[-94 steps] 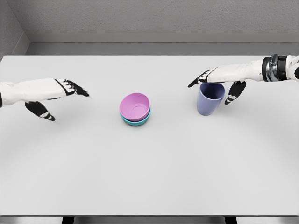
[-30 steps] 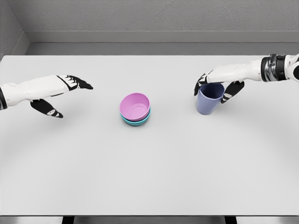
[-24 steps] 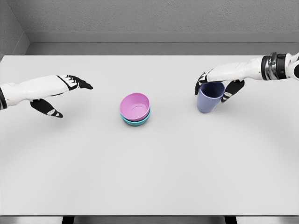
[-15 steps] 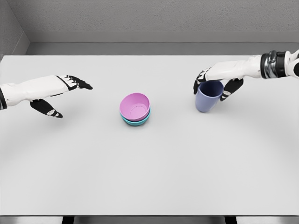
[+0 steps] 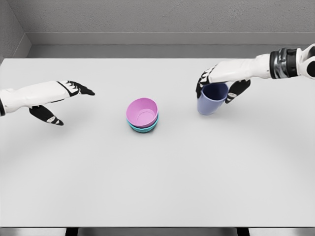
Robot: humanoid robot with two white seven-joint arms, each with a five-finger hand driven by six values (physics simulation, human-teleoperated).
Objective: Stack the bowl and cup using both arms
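A pink bowl sits nested in a teal bowl near the middle of the white table. Right of them a blue-purple cup hangs tilted, just off the table, with my right hand shut on its rim from above. My left hand hovers at the far left, fingers spread, well apart from the bowls and holding nothing.
A grey wall runs along the table's far edge. The table's front edge lies at the bottom of the view.
My right hand closed on the cup, lifted it and carried it left toward the bowls, tilting it. The left hand barely moved.
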